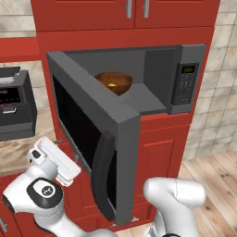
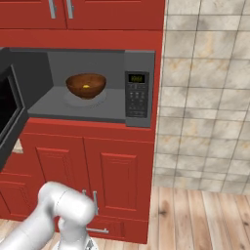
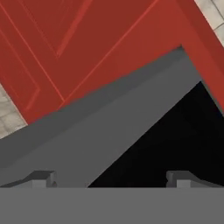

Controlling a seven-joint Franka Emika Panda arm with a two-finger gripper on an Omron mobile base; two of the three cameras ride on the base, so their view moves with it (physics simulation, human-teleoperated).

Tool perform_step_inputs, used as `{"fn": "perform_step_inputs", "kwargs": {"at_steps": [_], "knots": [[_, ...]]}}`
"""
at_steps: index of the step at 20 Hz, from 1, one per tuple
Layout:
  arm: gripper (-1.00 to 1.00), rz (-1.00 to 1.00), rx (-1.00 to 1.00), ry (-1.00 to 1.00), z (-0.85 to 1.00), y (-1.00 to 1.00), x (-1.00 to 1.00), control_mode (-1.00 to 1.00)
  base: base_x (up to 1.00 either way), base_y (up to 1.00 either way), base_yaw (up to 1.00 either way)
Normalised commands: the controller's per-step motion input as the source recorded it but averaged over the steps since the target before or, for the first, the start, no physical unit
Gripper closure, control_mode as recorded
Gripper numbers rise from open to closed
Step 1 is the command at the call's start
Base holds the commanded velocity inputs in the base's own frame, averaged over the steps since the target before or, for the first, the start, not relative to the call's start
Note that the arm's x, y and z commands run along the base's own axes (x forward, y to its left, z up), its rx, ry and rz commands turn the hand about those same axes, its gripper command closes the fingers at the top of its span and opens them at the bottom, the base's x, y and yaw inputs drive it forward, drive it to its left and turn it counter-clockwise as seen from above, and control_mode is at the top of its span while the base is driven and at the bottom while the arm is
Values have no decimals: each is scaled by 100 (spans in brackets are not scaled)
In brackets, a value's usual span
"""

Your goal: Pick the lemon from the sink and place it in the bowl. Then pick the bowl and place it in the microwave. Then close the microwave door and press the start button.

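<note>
The microwave (image 1: 185, 83) (image 2: 137, 93) stands open in the red cabinetry. Inside it, on the grey floor of the cavity, sits the dark reddish-brown bowl (image 1: 114, 82) (image 2: 86, 85) with the yellow lemon (image 1: 112, 85) (image 2: 86, 87) in it. The microwave door (image 1: 118, 120) (image 2: 10, 112) (image 3: 87, 131) swings far out toward me, and its black bar handle (image 1: 102, 176) faces the arm. My white hand (image 1: 58, 159) is low, left of the door's outer face. In the hand view my gripper (image 3: 113, 179) is open and holds nothing. It looks at the door's grey frame and dark glass close ahead.
A black countertop appliance (image 1: 14, 104) stands on the beige counter (image 1: 18, 152) at the left. Red cabinet doors (image 2: 117, 180) run below the microwave. A tiled wall (image 2: 205, 97) and wooden floor (image 2: 195, 215) lie to the right.
</note>
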Motion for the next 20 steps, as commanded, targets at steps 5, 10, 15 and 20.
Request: {"fn": "perform_step_inputs", "kwargs": {"at_steps": [5,10,15,20], "knots": [[-100,0,0,-9,0,-76,57,-100,0,0,0],[-100,0,0,-9,0,-60,49,-100,0,0,0],[-100,-1,0,-7,0,-43,55,-100,0,0,0],[-100,-1,0,-2,0,-32,82,-100,0,0,0]]}}
